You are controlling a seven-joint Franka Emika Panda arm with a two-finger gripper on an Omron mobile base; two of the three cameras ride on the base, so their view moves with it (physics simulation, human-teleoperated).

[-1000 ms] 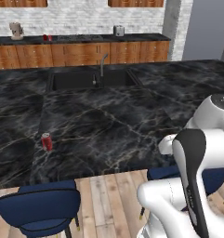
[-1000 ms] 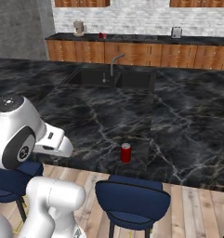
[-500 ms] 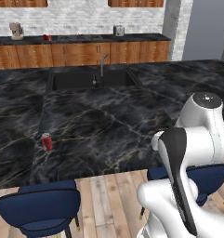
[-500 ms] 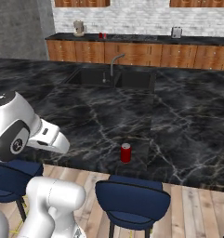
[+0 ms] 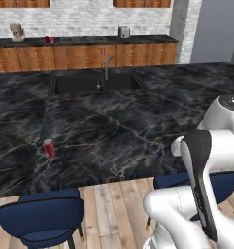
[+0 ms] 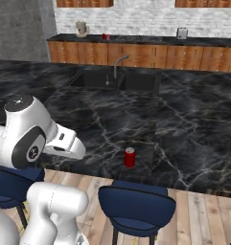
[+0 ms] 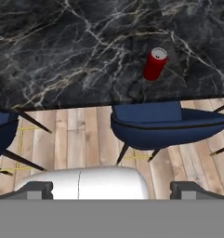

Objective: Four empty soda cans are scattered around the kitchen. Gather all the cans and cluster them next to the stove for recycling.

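Soda can (image 7: 154, 64) stands upright near the edge of the dark marble surface (image 5: 113, 126), above a blue stool (image 7: 164, 123); we judge it light, thin-walled, easily dented, so our released end effector (image 7: 111, 188) should pinch its mid-body gently.

The black veined marble island counter (image 5: 118, 131) lies broad and bare around the small red soda can (image 5: 49, 148), which stands upright near the counter's front edge with open marble on every side. Just below that edge, a dark blue upholstered stool (image 7: 167, 124) sits in front of the can, and a second blue stool (image 7: 2, 132) stands off to one side, with bare wood plank floor (image 7: 76, 139) between them. Farther back, a recessed black sink (image 6: 114, 80) with its curved grey faucet (image 6: 118, 64) rising upright interrupts the counter's flat surface.
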